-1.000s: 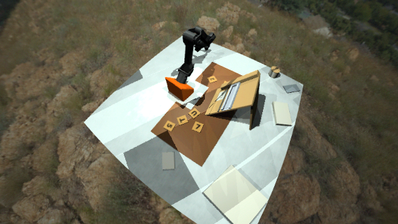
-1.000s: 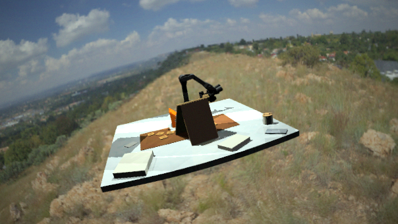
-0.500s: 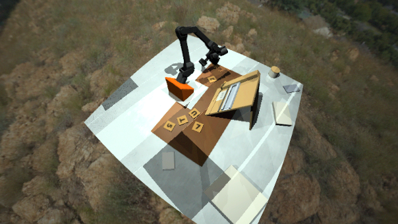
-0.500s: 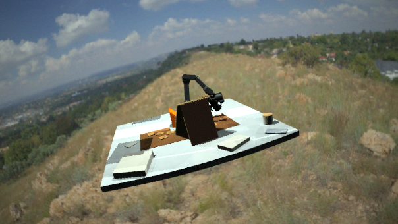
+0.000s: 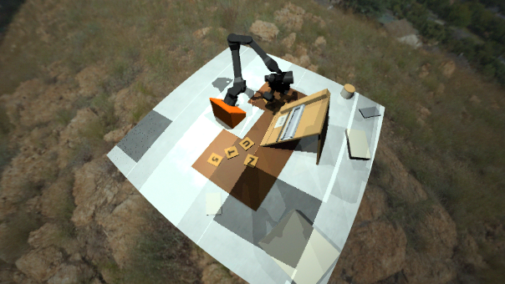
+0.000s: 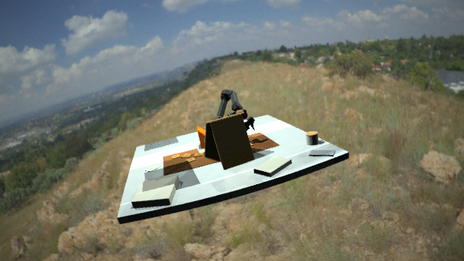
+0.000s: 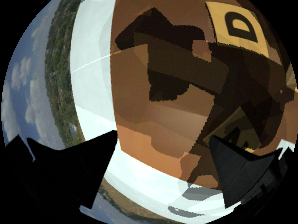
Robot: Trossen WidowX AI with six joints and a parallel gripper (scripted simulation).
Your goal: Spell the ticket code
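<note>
My gripper (image 5: 271,95) (image 6: 250,123) (image 7: 166,139) is open and empty. It hangs low over the far end of the brown mat (image 5: 234,177) (image 7: 149,143). A tan tile marked D (image 7: 240,26) lies on the mat just ahead of the fingers in the wrist view, not between them. Tiles S (image 5: 215,159), T (image 5: 231,152), U (image 5: 247,144) and L (image 5: 251,160) lie loose on the mat's near half. The tilted tan board (image 5: 307,121) (image 6: 230,142) carries the letter rail (image 5: 293,119) and a white ticket (image 5: 280,121); its print is too small to read.
The arm's orange base (image 5: 227,112) stands left of the board. A small cylinder (image 5: 347,90) (image 6: 312,137), a dark flat plate (image 5: 369,112) and a cream slab (image 5: 358,143) (image 6: 273,166) lie to the right. A cream card (image 5: 213,203) and a large flat box (image 5: 301,244) sit at the front.
</note>
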